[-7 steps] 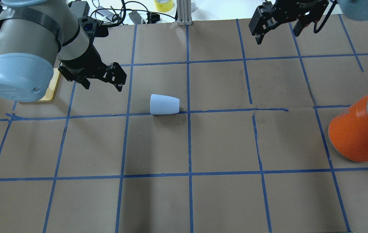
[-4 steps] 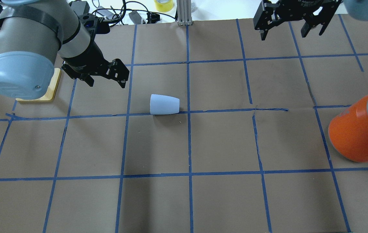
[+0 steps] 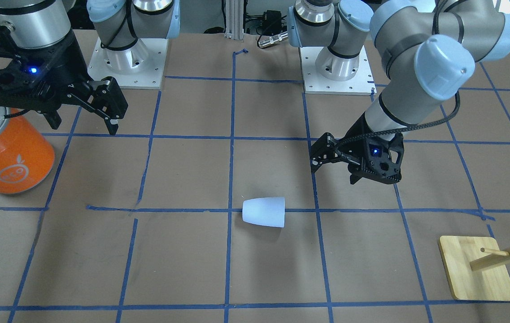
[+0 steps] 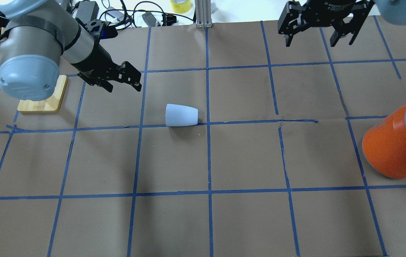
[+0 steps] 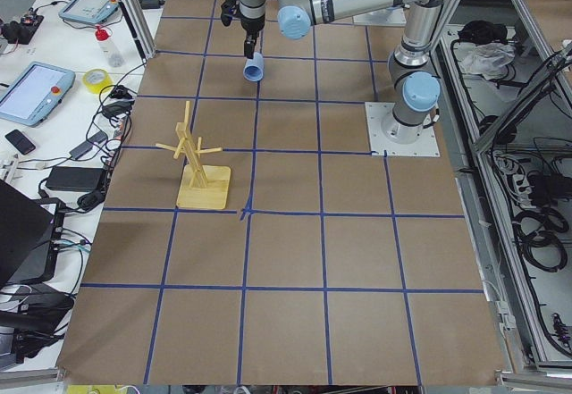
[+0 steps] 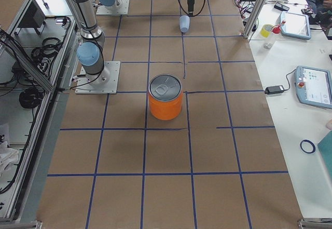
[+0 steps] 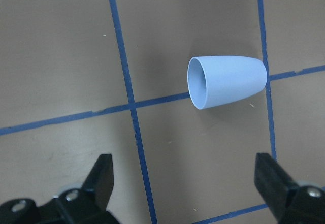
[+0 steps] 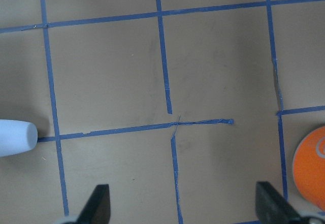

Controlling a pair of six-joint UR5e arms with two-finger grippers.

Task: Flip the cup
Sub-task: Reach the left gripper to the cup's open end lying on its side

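Note:
The pale blue-white cup lies on its side on the brown paper, wide rim toward my left arm. It also shows in the front view. My left gripper is open and empty, hovering behind and to the left of the cup, apart from it. Its wrist view shows the cup's open mouth beyond the open fingertips. My right gripper is open and empty, high over the far right of the table. Its wrist view catches the cup's closed end at the left edge.
A large orange can with a silver top stands at the right edge. A wooden peg stand sits on its square base at the left. Cables and a tape roll lie beyond the far edge.
My left arm has swung and its gripper has moved slightly away from me and to the right. My right gripper has turned. The cup has not moved.

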